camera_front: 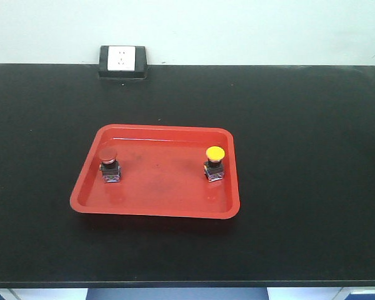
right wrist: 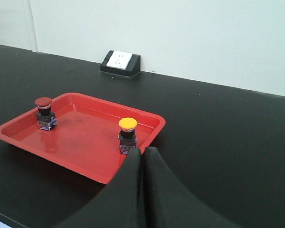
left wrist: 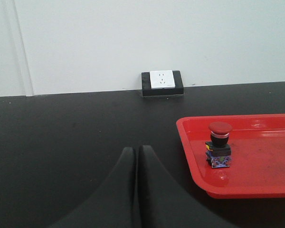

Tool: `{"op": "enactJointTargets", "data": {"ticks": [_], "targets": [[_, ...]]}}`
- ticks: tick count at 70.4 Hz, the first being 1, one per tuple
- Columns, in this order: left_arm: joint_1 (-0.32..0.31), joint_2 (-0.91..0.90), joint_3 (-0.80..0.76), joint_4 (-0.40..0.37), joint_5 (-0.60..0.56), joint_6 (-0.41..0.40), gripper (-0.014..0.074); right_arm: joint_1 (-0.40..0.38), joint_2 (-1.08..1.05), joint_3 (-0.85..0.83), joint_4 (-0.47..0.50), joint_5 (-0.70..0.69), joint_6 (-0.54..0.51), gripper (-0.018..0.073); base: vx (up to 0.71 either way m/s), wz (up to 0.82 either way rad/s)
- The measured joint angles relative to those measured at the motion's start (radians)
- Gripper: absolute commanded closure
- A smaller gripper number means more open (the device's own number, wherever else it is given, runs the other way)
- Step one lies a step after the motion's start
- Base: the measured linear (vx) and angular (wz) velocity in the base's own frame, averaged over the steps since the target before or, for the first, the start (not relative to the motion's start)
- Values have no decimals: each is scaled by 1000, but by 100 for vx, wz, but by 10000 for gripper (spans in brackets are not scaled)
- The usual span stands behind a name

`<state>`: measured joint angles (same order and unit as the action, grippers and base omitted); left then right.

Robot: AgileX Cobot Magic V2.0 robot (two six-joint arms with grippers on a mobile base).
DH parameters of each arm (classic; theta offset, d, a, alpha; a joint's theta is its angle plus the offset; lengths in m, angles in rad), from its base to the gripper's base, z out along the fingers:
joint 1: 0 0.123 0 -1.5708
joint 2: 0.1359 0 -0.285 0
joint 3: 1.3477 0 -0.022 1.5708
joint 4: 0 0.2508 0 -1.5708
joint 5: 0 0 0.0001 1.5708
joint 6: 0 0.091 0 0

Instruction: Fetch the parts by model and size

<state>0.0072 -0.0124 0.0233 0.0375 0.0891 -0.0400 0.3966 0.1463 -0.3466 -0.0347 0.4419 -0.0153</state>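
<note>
I see red tray (camera_front: 159, 209) holding red-capped switch (camera_front: 109, 164) at 9 o'clock, yellow-capped switch (camera_front: 214, 162) at 3; left gripper (left wrist: 136, 153), right gripper (right wrist: 142, 153) pinched together, empty.

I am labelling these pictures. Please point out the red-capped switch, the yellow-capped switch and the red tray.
red-capped switch (camera_front: 108, 155): front view, on its red cap.
yellow-capped switch (camera_front: 215, 153): front view, on its yellow cap.
red tray (camera_front: 156, 212): front view, on its near rim.
</note>
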Motion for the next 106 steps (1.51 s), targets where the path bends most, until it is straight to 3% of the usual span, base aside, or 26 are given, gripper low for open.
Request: {"op": "enactJointTargets", "data": {"ticks": [42, 49, 62, 74, 92, 106], "targets": [[0, 0, 0, 2, 0, -1, 604, -2, 0, 0, 0, 0, 0, 569, 0, 0], [0, 0, 0, 2, 0, -1, 604, -48, 0, 0, 1, -10, 0, 569, 0, 0], [0, 0, 0, 2, 0, -1, 604, -209, 0, 3, -23, -30, 0, 569, 0, 0], [0, 0, 0, 2, 1, -1, 604, -331, -2, 93, -46, -123, 0, 569, 0, 0], [0, 0, 0, 2, 1, -1, 604, -345, -126, 302, -56, -339, 15, 569, 0, 0], [0, 0, 0, 2, 2, -1, 604, -345, -155, 374, -57, -373, 103, 569, 0, 0]]}}
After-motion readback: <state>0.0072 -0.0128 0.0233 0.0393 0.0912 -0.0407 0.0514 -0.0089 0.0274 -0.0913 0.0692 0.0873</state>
